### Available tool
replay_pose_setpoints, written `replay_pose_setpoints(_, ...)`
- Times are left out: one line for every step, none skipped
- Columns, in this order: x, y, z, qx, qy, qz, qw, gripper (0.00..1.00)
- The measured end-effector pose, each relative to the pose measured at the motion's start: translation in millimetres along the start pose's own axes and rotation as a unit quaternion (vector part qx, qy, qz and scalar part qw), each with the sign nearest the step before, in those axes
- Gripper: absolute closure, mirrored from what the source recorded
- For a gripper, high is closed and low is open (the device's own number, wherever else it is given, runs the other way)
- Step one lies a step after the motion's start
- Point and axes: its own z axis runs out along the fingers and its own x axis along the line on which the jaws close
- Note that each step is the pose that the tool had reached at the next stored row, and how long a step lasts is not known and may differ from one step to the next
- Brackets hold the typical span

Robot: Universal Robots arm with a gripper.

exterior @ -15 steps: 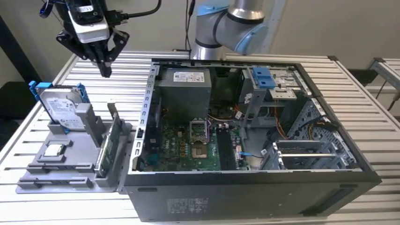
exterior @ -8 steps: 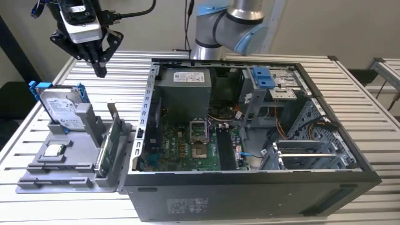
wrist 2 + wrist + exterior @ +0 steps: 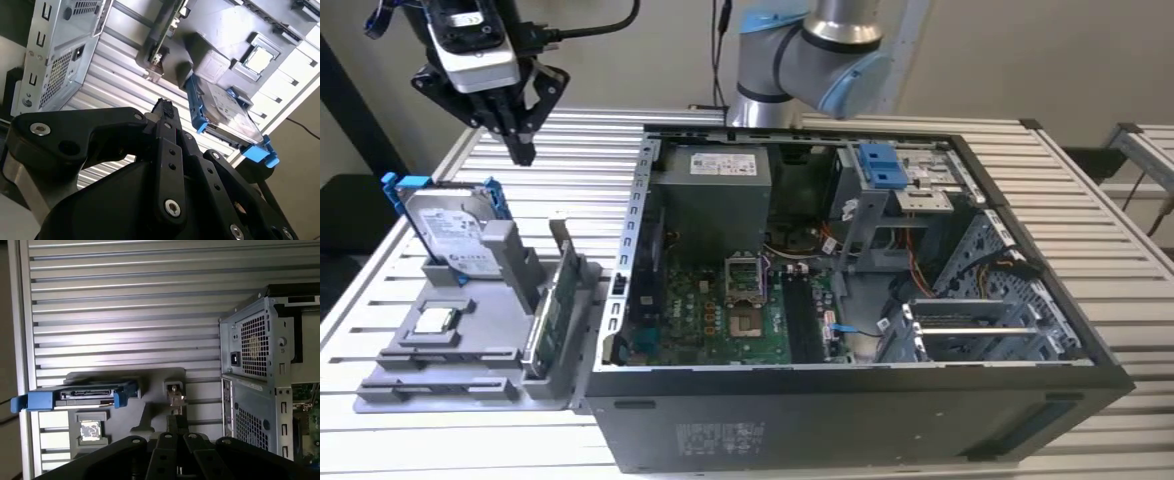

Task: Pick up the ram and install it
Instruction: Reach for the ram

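A thin, long board that I take for an expansion card stands on edge in the slot of the grey fixture [image 3: 447, 375] nearest the computer case. In the second wrist view its edge [image 3: 167, 30] runs away from a grey end holder. In the first wrist view its near end [image 3: 175, 396] sits just ahead of the fingertips. My gripper [image 3: 523, 150] hangs high over the table past the fixture's far end, shut and holding nothing. It is in line with that slot in both wrist views [image 3: 163, 107] [image 3: 175, 424].
The open computer case [image 3: 854, 390] lies to the exterior view's right of the fixture, with its motherboard [image 3: 720, 320] exposed. A hard drive in a blue bracket [image 3: 451, 225] and a processor chip [image 3: 436, 320] also sit in the fixture. The slatted table [image 3: 587, 150] spreads around them.
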Motion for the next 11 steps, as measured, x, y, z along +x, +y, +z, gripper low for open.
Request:
replay_pose_setpoints(1.5,-0.1,0.0,0.0000,0.0000,0.000,1.0000,0.89)
replay_pose_setpoints(3.1,-0.2,0.0,0.0000,0.0000,0.000,1.0000,0.89)
replay_pose_setpoints(4.5,-0.3,0.1,0.0000,0.0000,0.000,1.0000,0.89)
replay_pose_setpoints(5.9,-0.4,0.1,0.0000,0.0000,0.000,1.0000,0.89)
replay_pose_setpoints(7.3,-0.5,0.2,0.0000,0.0000,0.000,1.0000,0.89)
replay_pose_setpoints(8.7,-0.6,0.2,0.0000,0.0000,0.000,1.0000,0.89)
replay_pose_setpoints(10.0,-0.7,0.2,0.0000,0.0000,0.000,1.0000,0.89)
replay_pose_setpoints(11.2,-0.8,0.2,0.0000,0.0000,0.000,1.0000,0.89)
replay_pose_setpoints(12.5,-0.9,0.3,0.0000,0.0000,0.000,1.0000,0.89)
replay_pose_setpoints(13.8,-1.0,0.3,0.0000,0.0000,0.000,1.0000,0.89)
replay_pose_setpoints(15.1,-1.1,0.3,0.0000,0.0000,0.000,1.0000,0.89)
